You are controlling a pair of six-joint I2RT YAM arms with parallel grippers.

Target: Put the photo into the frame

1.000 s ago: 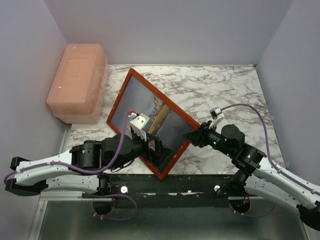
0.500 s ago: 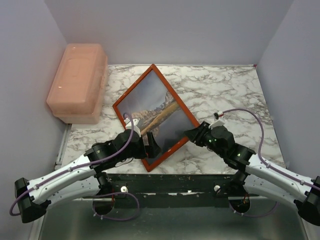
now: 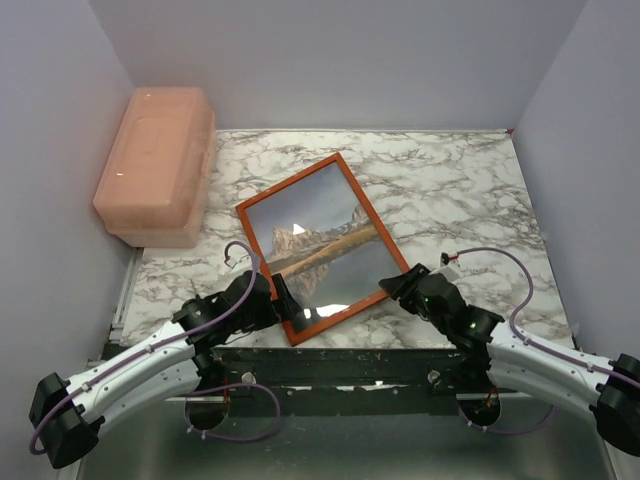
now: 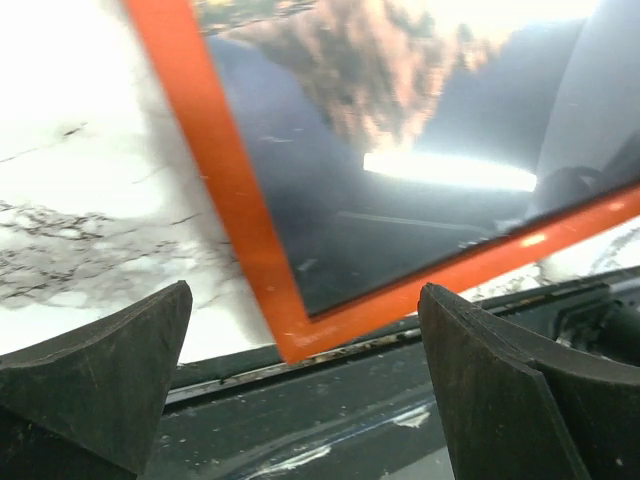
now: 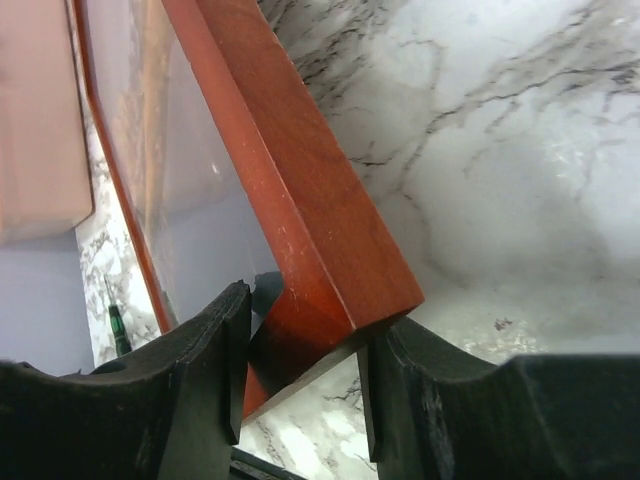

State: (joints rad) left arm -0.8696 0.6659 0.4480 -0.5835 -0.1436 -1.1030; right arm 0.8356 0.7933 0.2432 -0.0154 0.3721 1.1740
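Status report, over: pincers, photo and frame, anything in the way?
Left pincer open at frame near corner. Right pincer straddles right corner, grip unclear. Photo in frame, face up on table. Pink box well clear.

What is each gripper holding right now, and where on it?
Left gripper is open, holding nothing. Right gripper has a corner of the frame between its jaws; whether they grip it cannot be told.

Overhead view faces down; both wrist views look closely at the frame (image 3: pixel 320 250).
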